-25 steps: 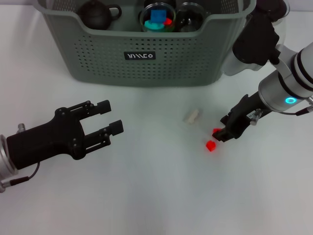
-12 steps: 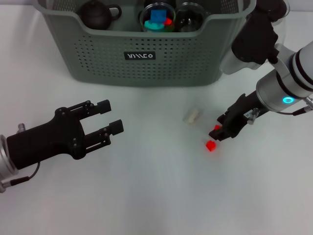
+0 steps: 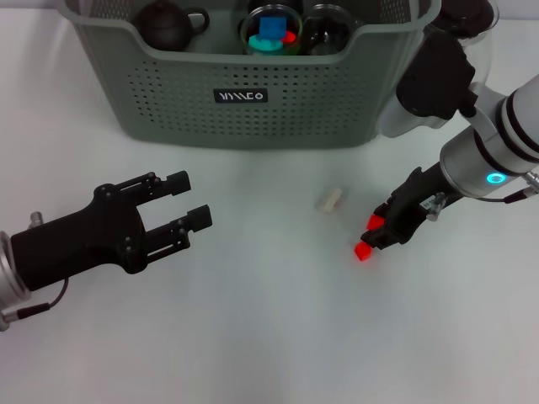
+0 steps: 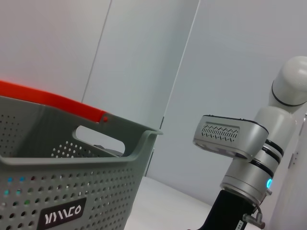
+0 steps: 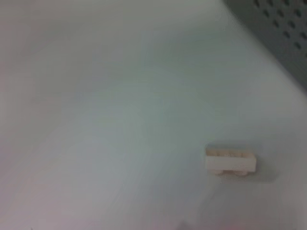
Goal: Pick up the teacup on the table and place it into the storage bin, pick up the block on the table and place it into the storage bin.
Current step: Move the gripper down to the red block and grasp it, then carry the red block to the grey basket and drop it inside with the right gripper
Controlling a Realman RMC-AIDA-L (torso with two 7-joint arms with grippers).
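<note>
Head view: the right gripper (image 3: 381, 233) works low over the white table (image 3: 278, 337), in front of the storage bin (image 3: 244, 93) and off its right corner, its dark fingers part open around a small red block (image 3: 372, 222); a second red block (image 3: 363, 251) lies on the table touching or just under the fingertips, and which piece is meant cannot be told. A small cream block (image 3: 331, 199) lies nearer the bin, apart from the gripper. Inside the bin sit a dark teapot (image 3: 166, 23) and a glass cup (image 3: 271, 32) holding coloured pieces, so the teacup step looks finished and the block step is in hand. The left gripper (image 3: 187, 204) hangs idle well in front of the bin's left half, fingers spread wide and empty.

Left wrist view: the bin's perforated wall and handle, with the right arm beyond it.

Right wrist view: only the cream block on the table, the bin's corner behind it.

Next, by judgement: close the grip, lift clear, carry over the bin's rim, release
</note>
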